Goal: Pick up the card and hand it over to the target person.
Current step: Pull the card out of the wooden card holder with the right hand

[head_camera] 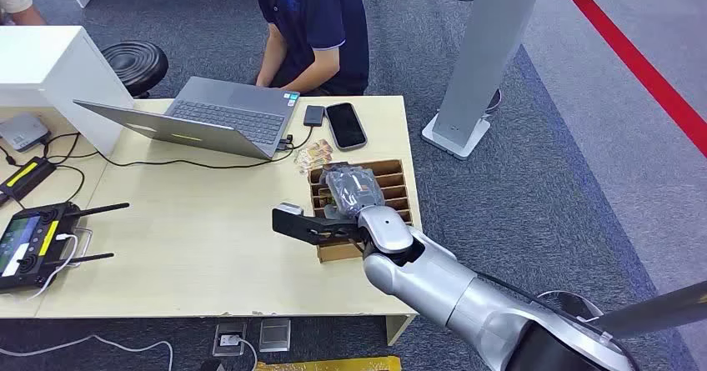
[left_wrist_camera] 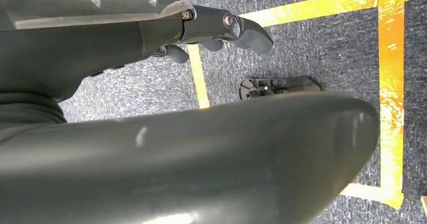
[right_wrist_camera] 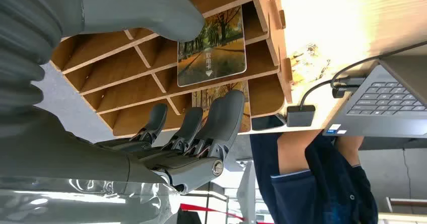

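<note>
Right robot hand (head_camera: pixel 348 189) hovers over the slotted brown wooden card rack (right_wrist_camera: pixel 151 78), fingers apart, holding nothing. The autumn-tree picture card (right_wrist_camera: pixel 212 46) stands in a slot between thumb and fingers. Beyond, a seated person in navy (head_camera: pixel 313 21) at the pale wooden surface (head_camera: pixel 192 246).

laptop (head_camera: pixel 218 119): 1 | phone (head_camera: pixel 345 125): 1 | wooden rack (head_camera: pixel 392 189): 1 | remote controller (head_camera: pixel 33 245): 1 | stool (head_camera: pixel 136 64): 1

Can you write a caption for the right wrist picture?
Right hand reaches into the wooden rack, fingers spread around an autumn-tree card.
</note>
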